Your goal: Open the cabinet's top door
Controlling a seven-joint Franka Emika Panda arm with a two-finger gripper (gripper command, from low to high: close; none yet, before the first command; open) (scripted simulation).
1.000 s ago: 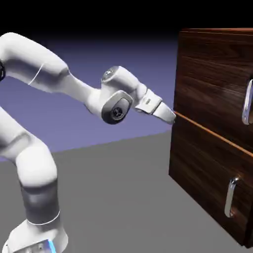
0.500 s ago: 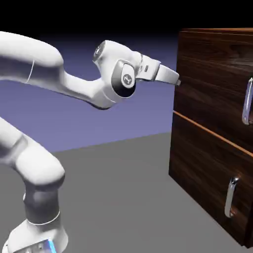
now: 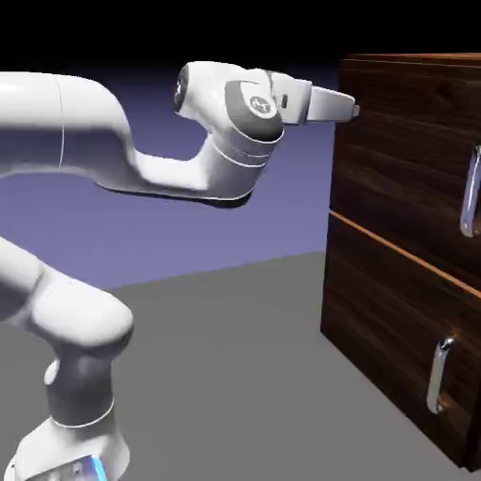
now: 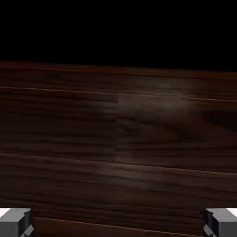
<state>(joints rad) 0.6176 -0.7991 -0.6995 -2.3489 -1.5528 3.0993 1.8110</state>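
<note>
At the tabletop's right edge in the exterior view: cabinet [image 3: 404, 235], rigid glossy wood | top door [image 3: 413, 160] shut, stiff, probably heavy on its hinge | best hold: long silver handle [image 3: 469, 195], smooth, likely slippery | gripper [image 3: 351, 107] released, jaws wide, holding nothing, near the cabinet's upper side, well apart from the handle.

Dark wood-grain cabinet [image 3: 404, 244] — top door [image 3: 413, 160] shut, silver handle [image 3: 469, 193] upright.
</note>
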